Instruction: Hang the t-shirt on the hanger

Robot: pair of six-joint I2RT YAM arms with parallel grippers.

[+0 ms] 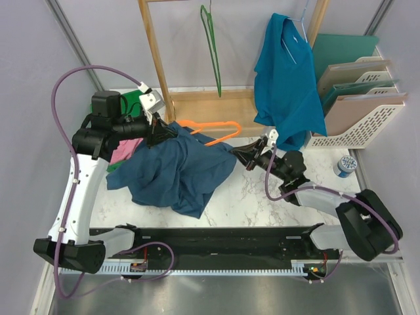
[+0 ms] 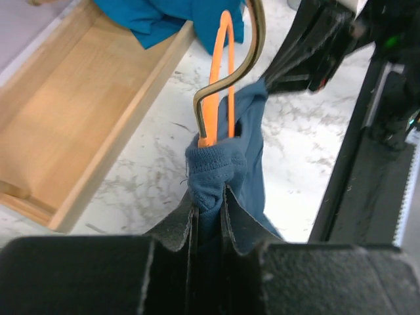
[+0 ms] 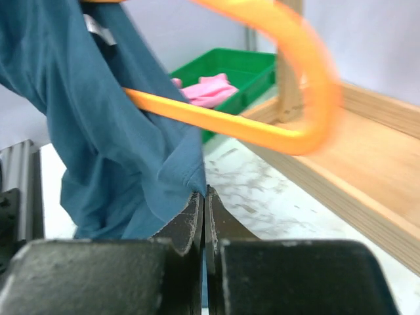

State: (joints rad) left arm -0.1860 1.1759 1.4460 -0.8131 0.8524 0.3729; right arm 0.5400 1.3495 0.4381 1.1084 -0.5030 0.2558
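Above marble table [image 1: 262,200] hangs t-shirt [image 1: 177,174], pinched by left hand [image 1: 161,134], right hand [image 1: 238,156].

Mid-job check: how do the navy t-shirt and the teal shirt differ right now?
Colour: the navy t-shirt is darker, the teal shirt brighter. Pose: the navy t-shirt is held up above the table; the teal shirt hangs at the wooden rack. State: the left gripper and right gripper both pinch the navy t-shirt, orange hanger partly inside; no gripper touches the teal shirt. Both are plain blue tops.
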